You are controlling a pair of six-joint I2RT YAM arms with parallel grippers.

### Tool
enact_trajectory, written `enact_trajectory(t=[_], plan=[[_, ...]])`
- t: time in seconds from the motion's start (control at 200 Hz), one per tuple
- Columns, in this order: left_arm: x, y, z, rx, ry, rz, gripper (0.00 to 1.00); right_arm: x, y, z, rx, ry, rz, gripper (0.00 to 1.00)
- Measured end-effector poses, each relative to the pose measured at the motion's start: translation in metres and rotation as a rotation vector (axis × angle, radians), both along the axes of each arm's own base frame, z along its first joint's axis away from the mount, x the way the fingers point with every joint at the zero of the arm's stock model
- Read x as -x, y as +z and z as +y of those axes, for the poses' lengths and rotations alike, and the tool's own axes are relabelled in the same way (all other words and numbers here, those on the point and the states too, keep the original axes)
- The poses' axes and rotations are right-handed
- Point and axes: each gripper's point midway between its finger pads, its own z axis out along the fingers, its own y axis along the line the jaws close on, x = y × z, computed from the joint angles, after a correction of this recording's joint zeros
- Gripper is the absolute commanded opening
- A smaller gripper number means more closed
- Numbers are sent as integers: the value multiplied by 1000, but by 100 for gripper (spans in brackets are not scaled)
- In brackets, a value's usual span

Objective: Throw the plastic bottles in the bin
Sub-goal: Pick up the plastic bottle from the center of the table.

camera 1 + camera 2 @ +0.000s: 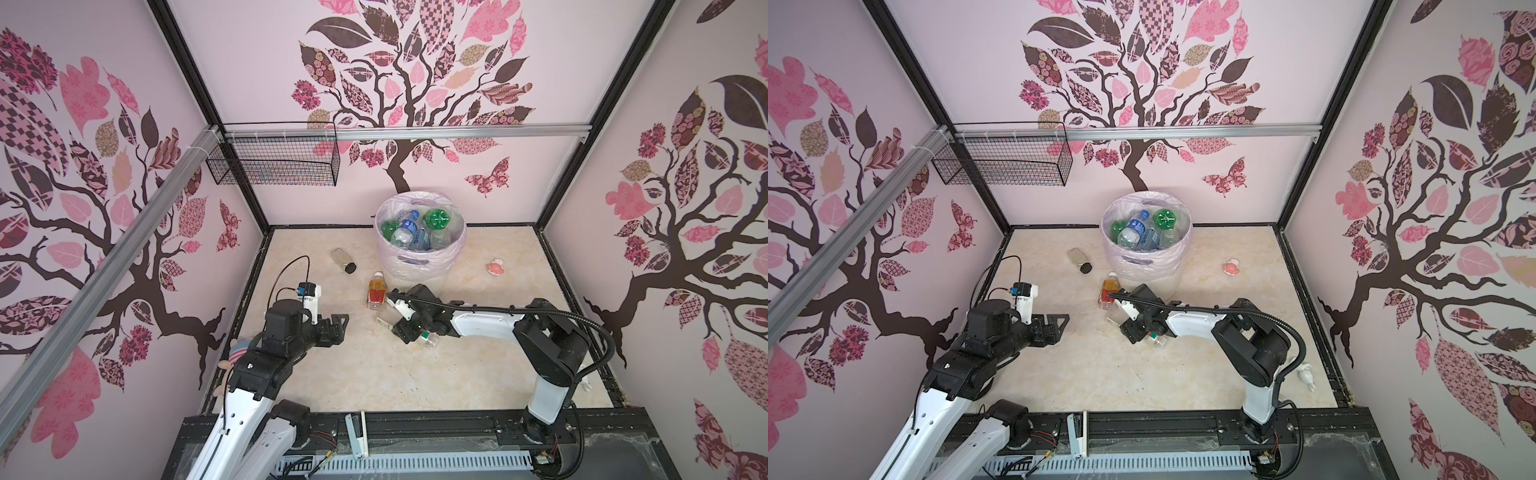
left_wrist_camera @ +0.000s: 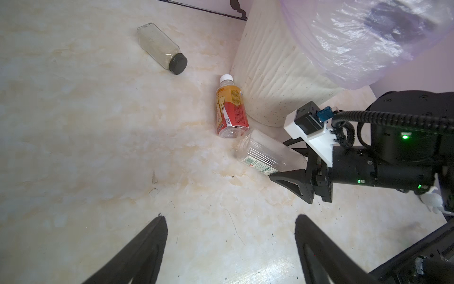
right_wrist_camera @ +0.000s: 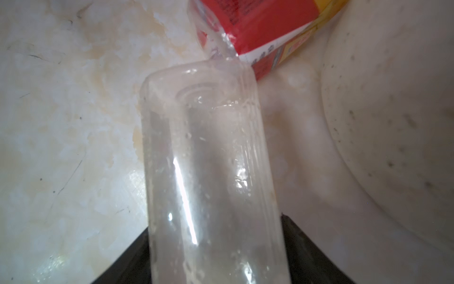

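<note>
**Right gripper taking up a clear bottle at the foot of the bin**

The clear bottle (image 2: 267,152) is lying on its side on the floor, just beside the bin (image 2: 270,81), with its base touching or all but touching the base of the orange-red bottle (image 2: 231,110). The right gripper (image 3: 215,223) is straddling its body, one finger on each side. Whether the fingers are already pinching it I cannot tell. Coming in low and along the bottle's length is probably giving them the flat sides to bear on. The orange-red bottle is lying alongside the bin wall, cap pointing away from the arms, and looks to be next in line.

The left gripper (image 2: 228,217) is hanging wide open and empty, well apart from both bottles. It is likely keeping clear so the right arm has room to lift towards the rim.

Counting: two bottles are lying outside the bin. Inside, two green ones and at least three clear ones with blue are showing, and any beneath them are hidden. Judging by that, the job is nearing its end.

Also on the floor are one jar with a black lid (image 1: 345,259) and one small pink toy (image 1: 495,267). One black wire basket (image 1: 274,160) is hanging on the back wall.
</note>
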Motion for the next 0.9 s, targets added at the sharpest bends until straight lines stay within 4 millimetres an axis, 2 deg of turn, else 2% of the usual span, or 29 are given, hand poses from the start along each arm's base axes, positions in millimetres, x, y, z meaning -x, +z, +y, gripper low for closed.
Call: enact_trajectory(t=[0.19, 0.315, 0.415, 0.485, 0.76, 0.901], plan=[[0, 0, 0, 0, 0, -1, 85, -2, -2, -2, 15, -23, -6, 58], [0, 0, 0, 0, 0, -1, 84, 0, -1, -5, 21, -29, 0, 53], [0, 0, 0, -1, 1, -1, 84, 7, 13, -9, 10, -25, 8, 50], [0, 0, 1, -2, 3, -2, 84, 11, 40, -7, -38, -11, -10, 48], [0, 2, 1, -2, 7, -9, 84, 17, 202, 15, -350, 78, -191, 46], [0, 2, 2, 0, 7, -10, 84, 16, 267, 19, -439, 109, -284, 42]])
